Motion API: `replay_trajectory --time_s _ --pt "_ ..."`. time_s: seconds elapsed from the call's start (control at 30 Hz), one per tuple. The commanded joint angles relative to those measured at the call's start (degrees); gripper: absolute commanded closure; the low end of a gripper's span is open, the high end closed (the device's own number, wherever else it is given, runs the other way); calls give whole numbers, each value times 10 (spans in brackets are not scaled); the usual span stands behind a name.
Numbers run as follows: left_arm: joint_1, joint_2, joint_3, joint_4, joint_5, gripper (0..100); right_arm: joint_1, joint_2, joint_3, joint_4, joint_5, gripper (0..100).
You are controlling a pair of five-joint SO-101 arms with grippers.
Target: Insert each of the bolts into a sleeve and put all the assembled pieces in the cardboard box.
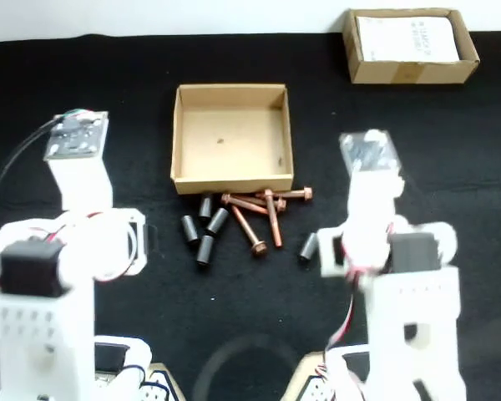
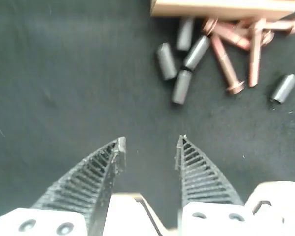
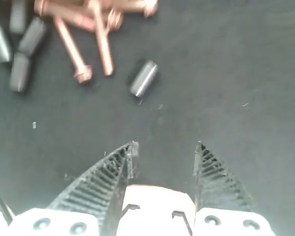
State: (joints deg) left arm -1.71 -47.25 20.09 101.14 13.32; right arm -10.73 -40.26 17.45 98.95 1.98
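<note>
the left gripper (image 2: 150,150) hung over the black table (image 1: 134,83), its jaws moderately parted and holding nothing. ahead of it lay a cluster of four dark sleeves (image 2: 179,64), just in front of the open cardboard box (image 1: 232,182), which held no bolts or sleeves. right of the cluster, the copper bolts (image 2: 236,44) lay crossed in a heap against the box's front wall. a lone sleeve (image 3: 143,77) lay apart, nearest the right gripper (image 3: 164,152), whose jaws were likewise spread and empty. a second box (image 1: 409,73) stood at the far right. the bolts looked rigid, weighty and smooth, likely to roll; a grip across mid-shank seemed safest. the sleeves, short slick tubes, wanted pinching across their round sides, leaving the bore free.
</note>
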Motion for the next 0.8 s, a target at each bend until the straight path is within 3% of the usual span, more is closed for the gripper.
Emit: replay_trajectory --time_s 0.0,0.1,0.23,0.43,0.57,0.77 --pt "11 29 51 6 80 828 71 22 -102 18 34 828" --pt "12 37 91 5 122 825 85 9 -85 15 47 828" --pt "12 37 96 5 106 825 66 9 -45 -23 105 827" --pt "-14 41 100 -7 -2 825 57 46 58 -164 -48 828" --pt "-26 37 158 -91 25 825 56 95 95 -229 -136 828" --pt "-36 37 318 -271 56 825 51 190 99 -262 -143 828"
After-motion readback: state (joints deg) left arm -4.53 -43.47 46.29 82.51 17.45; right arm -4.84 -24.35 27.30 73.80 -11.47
